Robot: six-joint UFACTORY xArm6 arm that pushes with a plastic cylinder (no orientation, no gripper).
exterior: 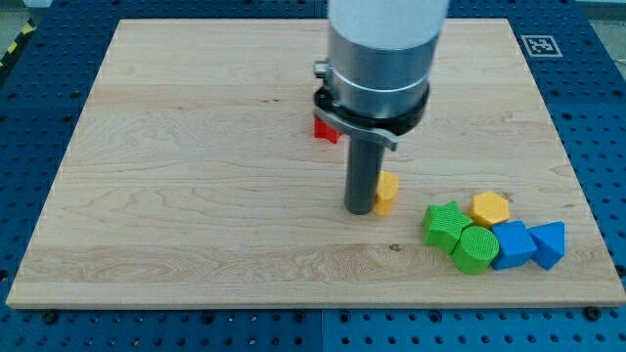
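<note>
Wooden board [176, 196] is laid on blue pegboard [597, 59]. My tip [359, 209], a bare jawless rod holding nothing, is pressed against the small yellow block [386, 192], near the right-hand cluster: green block [445, 224], blue block [511, 244].

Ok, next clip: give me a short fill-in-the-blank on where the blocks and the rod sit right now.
1. My tip touches the small ____ block on that block's left in the view.
2. In the cluster at the view's lower right, the yellow hexagon lies above two ____ blocks.
3. The arm hides most of the ____ block near the view's top.

Missing words: yellow; blue; red
</note>
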